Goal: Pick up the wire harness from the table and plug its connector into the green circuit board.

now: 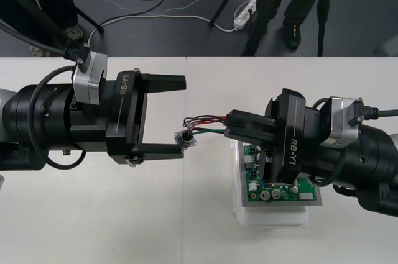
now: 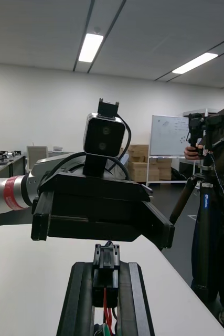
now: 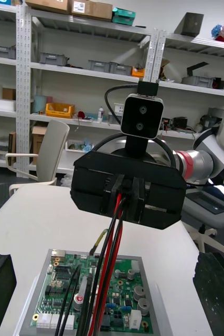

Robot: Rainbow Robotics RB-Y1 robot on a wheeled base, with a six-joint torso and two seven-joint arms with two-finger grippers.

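Right tool (image 1: 231, 125) clamped on harness (image 1: 202, 124) wires, green board (image 1: 280, 189) beneath it. Left tool (image 1: 184, 117) wide, metal socket (image 1: 185, 140) just beside it. Judged light, floppy, thin leads; hold the stiff ends, gently.

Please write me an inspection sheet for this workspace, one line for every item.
Surface: plain light table.
Job's things: green circuit board on white base; wire harness held left of it.
Clutter: nothing seen.
Hands: left hand open, one finger by the socket; right hand shut on the wires.
Cables: loose cables on the floor.
Surroundings: dark floor, power strip.
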